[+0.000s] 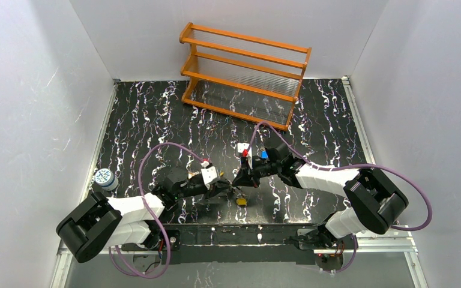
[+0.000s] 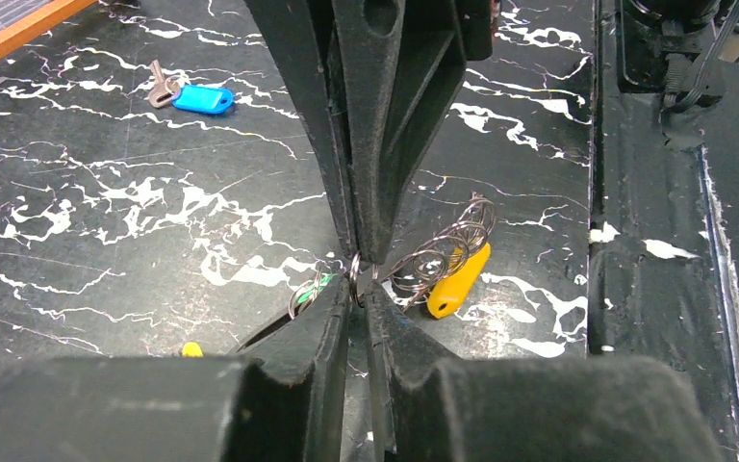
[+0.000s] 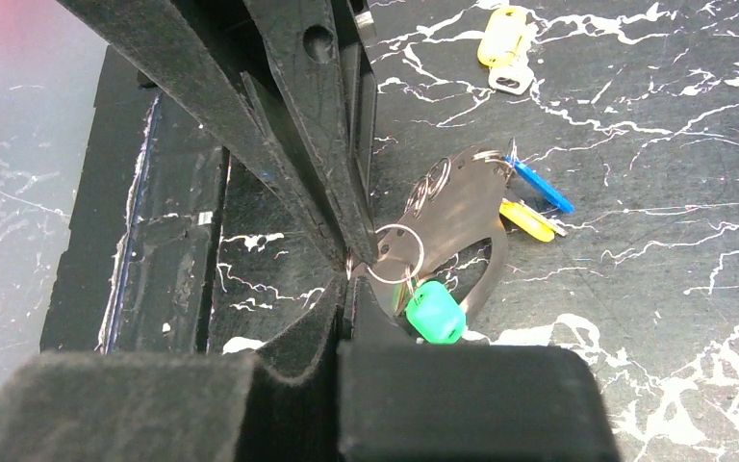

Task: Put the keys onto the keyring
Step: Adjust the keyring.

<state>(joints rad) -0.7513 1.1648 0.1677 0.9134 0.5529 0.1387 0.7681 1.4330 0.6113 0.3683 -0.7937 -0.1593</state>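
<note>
The keyring (image 3: 397,253), a thin pale loop, hangs just above the table (image 3: 683,318) in the middle, caught where the two pincers meet tip to tip. A green key (image 3: 435,313) dangles from it, and other small rings and a shiny metal strip trail off behind. The left pincer (image 2: 361,298) has its fingers nearly together on the wire. The right pincer (image 3: 346,289) is pressed fully together at the loop's edge, though whether it truly grips cannot be told.

With so little wire held, any sideways pull would likely let the loop twist or slip free and drop the cluster. A blue key (image 2: 202,98) lies well apart, not yet threaded; reaching for it means one pincer letting go.
</note>
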